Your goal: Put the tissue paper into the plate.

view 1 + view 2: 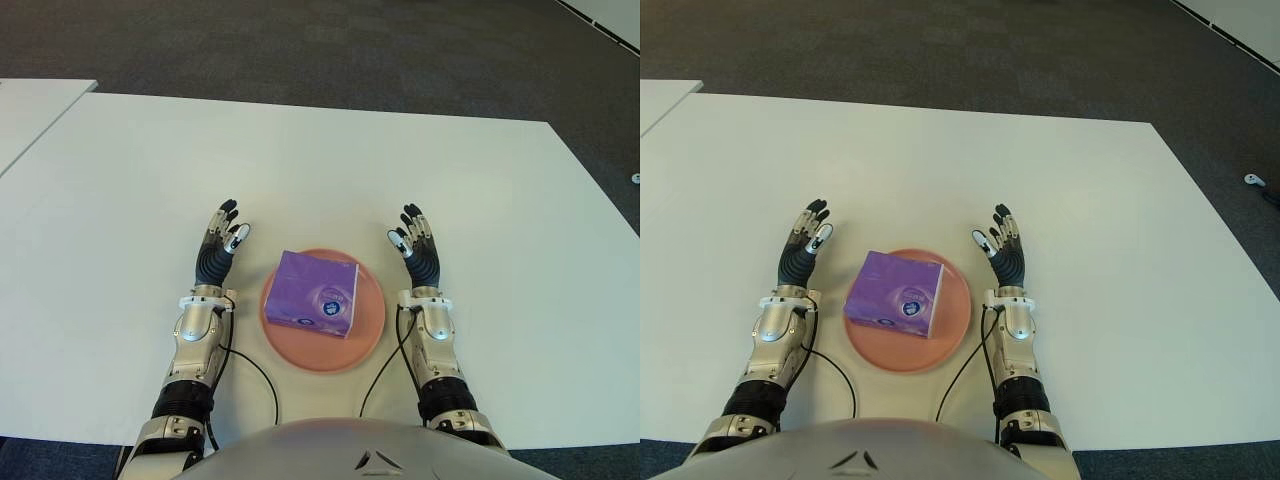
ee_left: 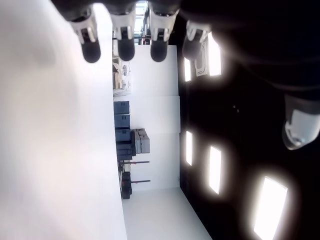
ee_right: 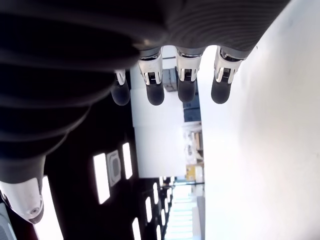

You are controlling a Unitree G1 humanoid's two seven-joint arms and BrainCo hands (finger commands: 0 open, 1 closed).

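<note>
A purple tissue paper pack (image 1: 317, 293) lies flat inside the round pink plate (image 1: 372, 320) on the white table (image 1: 320, 170), close in front of me. My left hand (image 1: 220, 243) shows to the left of the plate, fingers straight and spread, holding nothing. To the right of the plate is my right hand (image 1: 415, 242), likewise open and empty. In the wrist views the fingertips (image 2: 125, 47) of the left hand and the fingertips (image 3: 186, 90) of the right hand stretch out with nothing between them.
A second white table (image 1: 30, 110) stands at the far left across a narrow gap. Dark carpet (image 1: 330, 50) lies beyond the table's far edge. Thin black cables (image 1: 250, 365) run from my wrists over the tabletop near the plate.
</note>
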